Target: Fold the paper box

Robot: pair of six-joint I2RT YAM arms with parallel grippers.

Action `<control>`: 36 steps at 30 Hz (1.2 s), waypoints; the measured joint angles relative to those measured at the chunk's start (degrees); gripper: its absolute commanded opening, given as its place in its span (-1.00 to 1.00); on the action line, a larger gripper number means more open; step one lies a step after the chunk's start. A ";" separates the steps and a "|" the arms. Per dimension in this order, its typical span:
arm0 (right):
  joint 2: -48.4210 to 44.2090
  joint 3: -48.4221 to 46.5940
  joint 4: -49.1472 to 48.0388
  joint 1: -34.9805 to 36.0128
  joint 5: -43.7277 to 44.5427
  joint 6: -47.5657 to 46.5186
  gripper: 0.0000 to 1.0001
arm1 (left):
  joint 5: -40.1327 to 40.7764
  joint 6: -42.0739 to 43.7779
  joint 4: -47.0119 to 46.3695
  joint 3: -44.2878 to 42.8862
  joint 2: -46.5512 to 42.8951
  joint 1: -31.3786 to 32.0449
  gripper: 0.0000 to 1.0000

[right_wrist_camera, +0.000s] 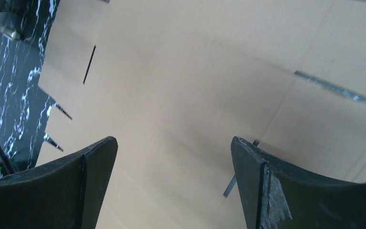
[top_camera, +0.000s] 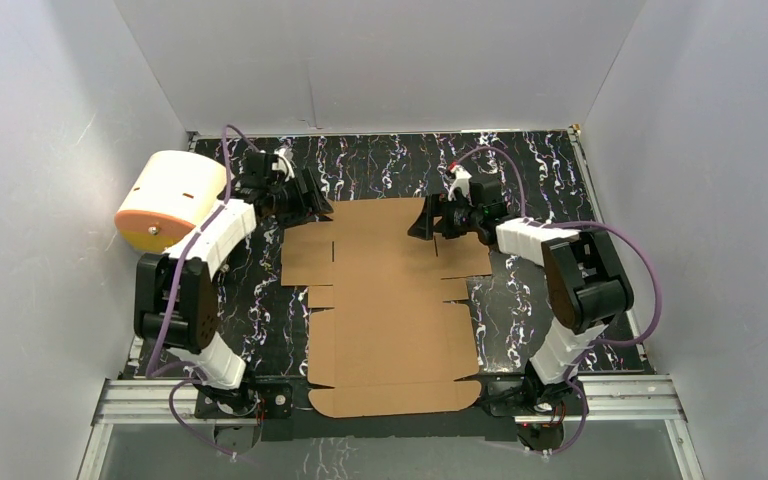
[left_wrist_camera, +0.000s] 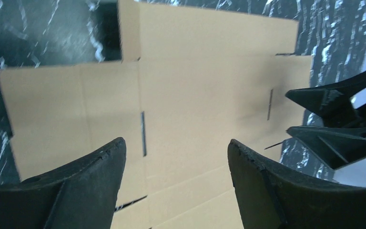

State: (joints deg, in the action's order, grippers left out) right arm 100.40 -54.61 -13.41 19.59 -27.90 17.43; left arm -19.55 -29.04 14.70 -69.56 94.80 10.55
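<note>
Cardboard all flat but the small far-left flap, 1 fold done. Top view: paper box (top_camera: 385, 300) lies as a mostly unfolded die-cut sheet on the table (top_camera: 380, 165), all other flaps still to raise. Left gripper (top_camera: 312, 208) sits just beside its far-left corner, right gripper (top_camera: 420, 224) over the far-right part. Left wrist: jaws wide, empty, sheet below. Right wrist: jaws wide, empty, sheet fills the view beneath.

Black marbled table (top_camera: 380, 170); paper box (top_camera: 390, 300) mostly flat, small far-left flap folded up, at centre.
</note>
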 measured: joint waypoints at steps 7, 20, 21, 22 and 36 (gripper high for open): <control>-3.21 5.81 -0.07 2.75 -0.70 0.92 0.97 | 3.74 1.64 4.26 10.84 -8.44 -1.25 0.62; -3.19 9.62 -3.61 6.38 -0.70 3.08 0.97 | 6.05 2.78 7.06 18.03 -10.80 -5.77 0.63; -3.17 9.79 -4.00 6.38 -0.61 3.15 0.97 | 6.16 2.86 7.04 18.27 -10.80 -5.99 0.63; -3.15 9.97 -4.33 6.38 -0.55 3.17 0.97 | 6.32 2.89 7.06 18.58 -10.80 -6.16 0.63; -2.95 12.72 -9.99 6.38 -0.24 3.23 0.97 | 6.21 3.45 7.41 20.44 -7.15 -6.67 0.61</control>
State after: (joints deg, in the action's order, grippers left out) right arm 97.45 -41.89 -23.40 25.98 -28.14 20.67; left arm -13.34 -25.58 22.11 -49.12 87.66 3.88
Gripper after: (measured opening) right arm 0.984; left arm 0.807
